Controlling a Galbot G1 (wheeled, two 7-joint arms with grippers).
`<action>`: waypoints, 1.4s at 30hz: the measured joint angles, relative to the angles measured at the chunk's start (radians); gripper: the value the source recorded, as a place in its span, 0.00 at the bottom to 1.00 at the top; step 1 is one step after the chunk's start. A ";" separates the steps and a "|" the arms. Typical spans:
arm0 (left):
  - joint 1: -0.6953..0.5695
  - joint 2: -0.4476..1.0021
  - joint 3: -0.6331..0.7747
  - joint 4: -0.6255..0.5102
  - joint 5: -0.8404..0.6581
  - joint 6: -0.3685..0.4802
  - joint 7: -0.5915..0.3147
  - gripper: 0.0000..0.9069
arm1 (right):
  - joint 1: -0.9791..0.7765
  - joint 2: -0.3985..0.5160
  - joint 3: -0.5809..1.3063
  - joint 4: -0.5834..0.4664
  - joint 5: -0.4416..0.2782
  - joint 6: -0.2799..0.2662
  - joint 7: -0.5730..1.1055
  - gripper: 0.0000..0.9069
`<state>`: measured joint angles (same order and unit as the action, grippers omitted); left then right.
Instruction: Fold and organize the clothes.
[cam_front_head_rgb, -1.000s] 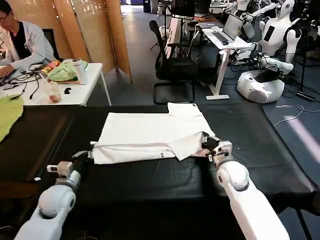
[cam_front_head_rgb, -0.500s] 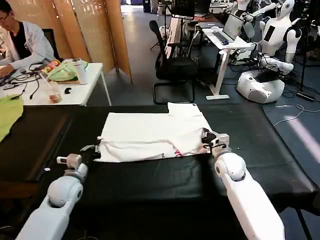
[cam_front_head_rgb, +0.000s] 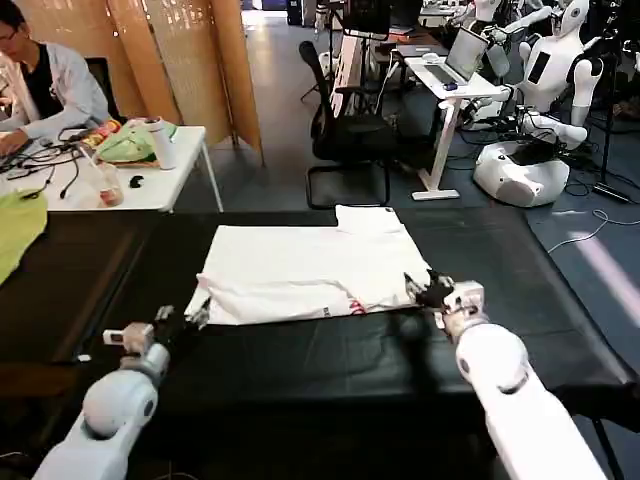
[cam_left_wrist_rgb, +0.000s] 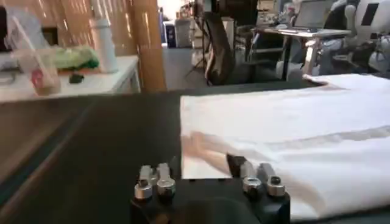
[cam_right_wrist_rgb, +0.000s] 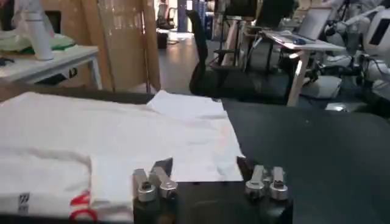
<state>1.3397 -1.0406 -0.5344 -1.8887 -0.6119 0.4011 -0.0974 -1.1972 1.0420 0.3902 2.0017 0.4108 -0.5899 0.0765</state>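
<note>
1. A black table (cam_front_head_rgb: 300, 360) spans the foreground of the head view, with a yellow-green cloth (cam_front_head_rgb: 15, 230) draped over its far left edge.
2. The white T-shirt (cam_front_head_rgb: 300, 270) lies flat across the middle of the table. Its near hem is turned up into a narrow folded band, where a bit of red print (cam_front_head_rgb: 357, 306) shows. One sleeve (cam_front_head_rgb: 368, 218) points toward the far side.
3. The left gripper (cam_front_head_rgb: 190, 318) sits low on the table at the shirt's near left corner. In the left wrist view its fingers (cam_left_wrist_rgb: 239, 165) are spread apart, one resting on the white cloth, and nothing is pinched between them.
4. The right gripper (cam_front_head_rgb: 428, 290) is at the shirt's near right corner, just beside the folded edge. In the right wrist view its fingers (cam_right_wrist_rgb: 161, 167) are parted above the cloth, released, with the black table showing beyond the far finger.
</note>
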 joint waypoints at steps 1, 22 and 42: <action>0.007 -0.002 -0.006 -0.004 -0.014 0.003 -0.001 0.97 | -0.001 -0.001 -0.002 0.000 -0.004 0.001 -0.001 0.90; -0.004 -0.002 -0.029 0.061 -0.087 0.000 0.019 0.00 | 0.039 0.006 -0.052 -0.087 -0.059 0.042 -0.038 0.17; 0.040 0.046 -0.022 0.023 -0.070 0.012 -0.001 0.00 | -0.053 -0.015 0.015 0.041 0.173 -0.146 0.171 0.00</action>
<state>1.3800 -0.9945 -0.5565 -1.8659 -0.6823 0.4131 -0.0981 -1.2502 1.0266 0.4051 2.0422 0.5837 -0.7360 0.2471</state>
